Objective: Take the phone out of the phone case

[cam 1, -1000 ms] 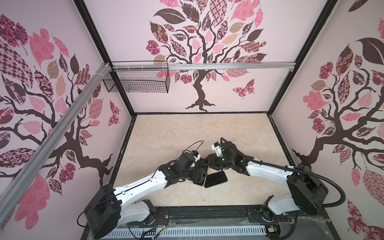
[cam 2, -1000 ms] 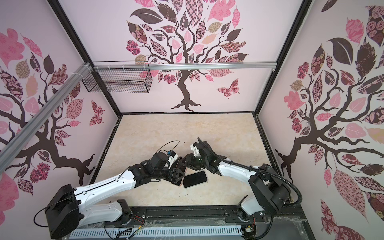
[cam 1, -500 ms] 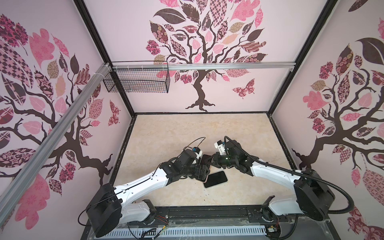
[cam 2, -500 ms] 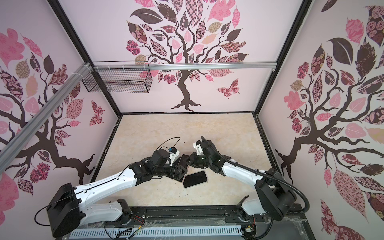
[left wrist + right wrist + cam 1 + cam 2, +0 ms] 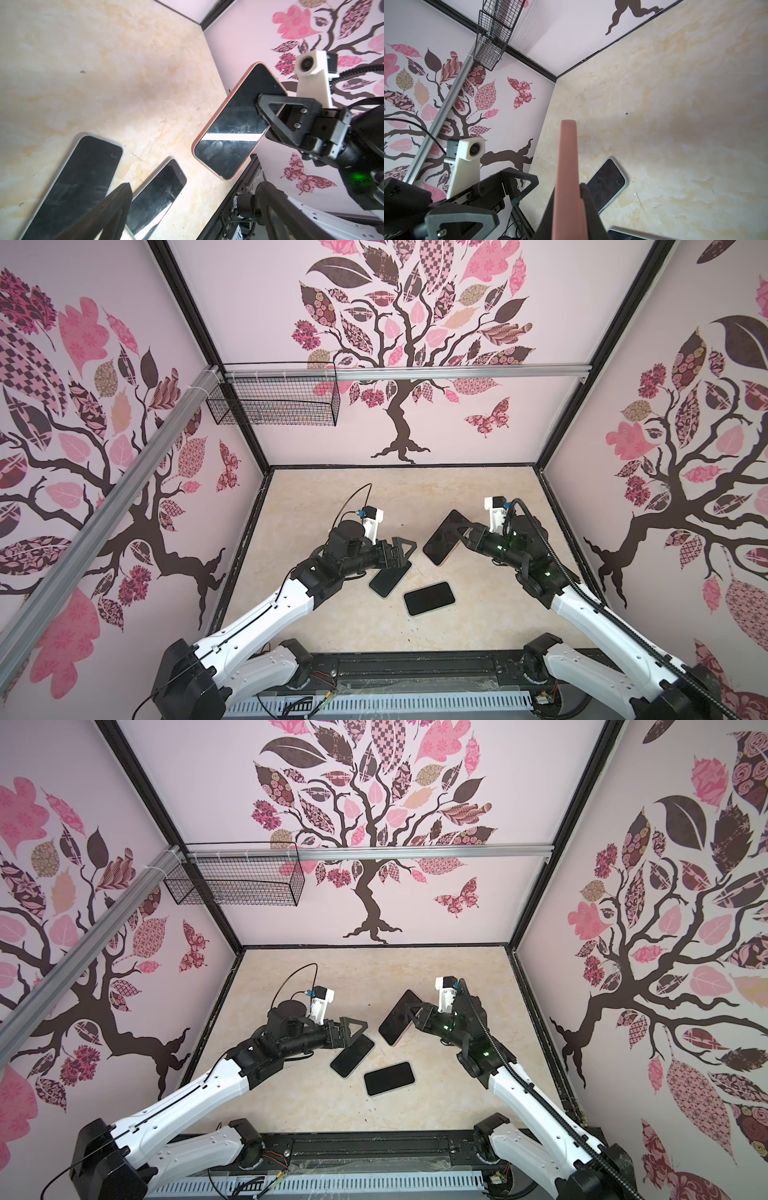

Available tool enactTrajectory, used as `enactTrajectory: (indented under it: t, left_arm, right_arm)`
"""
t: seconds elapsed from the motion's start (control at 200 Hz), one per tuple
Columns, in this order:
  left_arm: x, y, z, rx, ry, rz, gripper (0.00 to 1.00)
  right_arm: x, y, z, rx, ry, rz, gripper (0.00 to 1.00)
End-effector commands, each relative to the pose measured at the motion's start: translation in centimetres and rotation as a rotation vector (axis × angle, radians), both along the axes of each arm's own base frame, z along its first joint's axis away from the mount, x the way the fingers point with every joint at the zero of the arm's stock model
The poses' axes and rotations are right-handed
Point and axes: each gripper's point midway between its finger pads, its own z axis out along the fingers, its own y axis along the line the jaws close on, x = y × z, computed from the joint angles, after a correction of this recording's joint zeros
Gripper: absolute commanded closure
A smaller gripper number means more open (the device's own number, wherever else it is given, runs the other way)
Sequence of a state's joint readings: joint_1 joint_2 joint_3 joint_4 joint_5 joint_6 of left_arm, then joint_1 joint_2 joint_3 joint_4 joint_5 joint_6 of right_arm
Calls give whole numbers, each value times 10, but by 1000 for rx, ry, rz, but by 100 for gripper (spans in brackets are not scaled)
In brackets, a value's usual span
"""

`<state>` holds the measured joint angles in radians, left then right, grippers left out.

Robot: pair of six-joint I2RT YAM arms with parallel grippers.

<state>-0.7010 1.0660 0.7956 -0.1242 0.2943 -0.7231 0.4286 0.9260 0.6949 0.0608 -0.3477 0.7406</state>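
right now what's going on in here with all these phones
The right gripper is shut on a pink-cased phone and holds it tilted, apparently clear of the table. The left gripper hangs open and empty high above a second phone that lies flat. A third phone lies beside that one, nearer the robot's base. The held phone is not yet out of its pink case.
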Motion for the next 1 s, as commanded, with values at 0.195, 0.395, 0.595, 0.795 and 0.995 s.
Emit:
enactTrajectory:
  t: [0.195,0.395,0.595,0.795,0.995]
  left_arm:
    - [-17,-8,75,-147,-194,-115,2]
    - [-33,-12,103,-280,-287,-196,4]
    - [-37,-16,109,-299,-310,-234,10]
    - [-45,-18,112,-346,-314,-274,12]
    - [-65,-27,129,-427,-336,-410,22]
  right_arm:
    - [-36,2,119,14,-433,130,100]
    - [-46,13,140,96,-448,211,100]
    - [-65,19,162,322,-534,311,100]
    - [-83,19,176,436,-569,394,100]
    - [-91,16,183,536,-593,429,100]
